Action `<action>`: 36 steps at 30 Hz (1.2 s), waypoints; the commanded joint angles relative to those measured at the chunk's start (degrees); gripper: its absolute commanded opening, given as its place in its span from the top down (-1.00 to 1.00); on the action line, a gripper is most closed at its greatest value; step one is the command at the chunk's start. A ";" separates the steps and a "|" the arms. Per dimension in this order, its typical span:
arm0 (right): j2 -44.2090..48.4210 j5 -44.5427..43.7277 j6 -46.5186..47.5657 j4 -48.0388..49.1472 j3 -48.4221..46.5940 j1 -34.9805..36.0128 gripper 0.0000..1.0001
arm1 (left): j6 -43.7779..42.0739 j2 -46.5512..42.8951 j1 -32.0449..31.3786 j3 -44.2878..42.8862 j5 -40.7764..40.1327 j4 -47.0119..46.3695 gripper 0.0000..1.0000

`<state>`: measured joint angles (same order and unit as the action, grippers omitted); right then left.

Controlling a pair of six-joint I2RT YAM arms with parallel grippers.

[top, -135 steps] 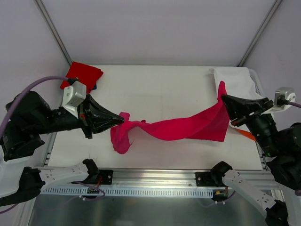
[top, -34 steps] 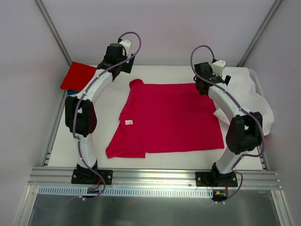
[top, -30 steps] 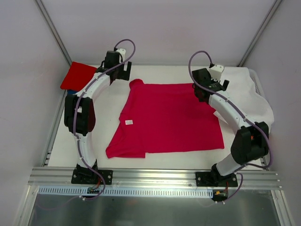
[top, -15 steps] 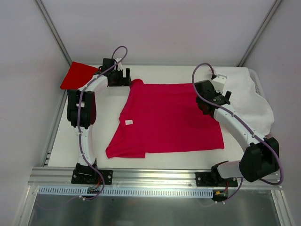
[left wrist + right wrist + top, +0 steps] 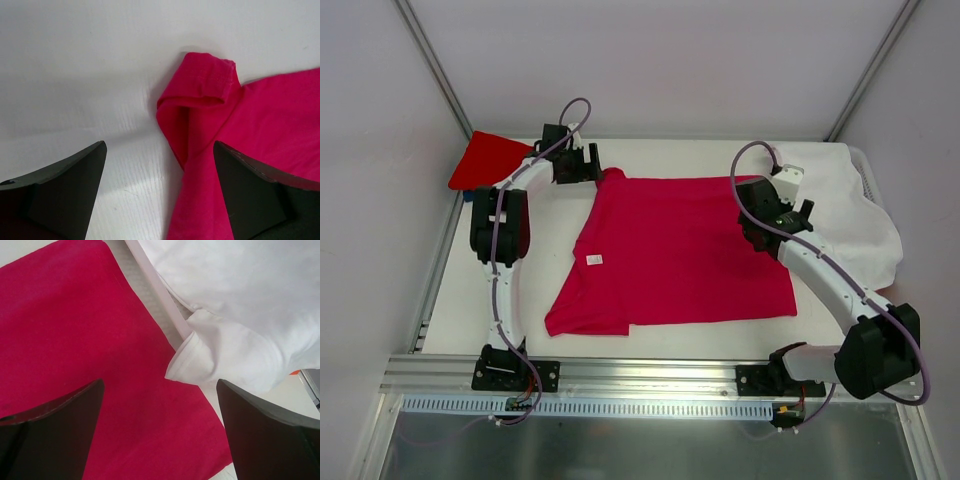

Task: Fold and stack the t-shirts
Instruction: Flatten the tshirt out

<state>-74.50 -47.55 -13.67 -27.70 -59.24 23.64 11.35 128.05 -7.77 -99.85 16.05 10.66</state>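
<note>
**Shirt now down flat, both grippers off it**

Released since it hung twisted between the arms, the crimson-pink t-shirt (image 5: 680, 250) lies spread mid-table, white neck tag (image 5: 593, 260) showing (toward its left side). The right gripper (image 5: 757, 222), jaws apart, hovers at its right edge beside a white cloth (image 5: 240, 305). Farther back, the left gripper (image 5: 160, 150), jaws apart, faces the bunched sleeve (image 5: 200, 85). A red t-shirt (image 5: 488, 160) lies in the far-left corner.

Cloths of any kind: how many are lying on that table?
3. A crimson-pink soft t-shirt lies flat in the middle; a brighter red folded cloth sits at the far left corner; a crumpled white cloth lies at the right edge. Others may hide beneath them.
</note>
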 commanded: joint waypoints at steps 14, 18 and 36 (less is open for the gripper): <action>2.78 -0.79 1.10 2.83 1.06 0.36 -0.99 | 5.08 6.24 0.12 -9.22 -3.31 -1.34 -0.44; 2.17 -0.61 1.10 3.09 0.80 0.44 -0.99 | 4.90 7.39 -0.40 -11.14 -3.31 -0.90 -0.38; 1.11 -0.97 1.28 3.36 0.62 0.35 -0.99 | 7.46 11.43 -2.60 -16.07 3.54 1.03 0.06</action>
<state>-73.36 -47.51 -12.82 -25.52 -58.26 23.75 18.52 139.65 -8.97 -113.86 16.56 10.85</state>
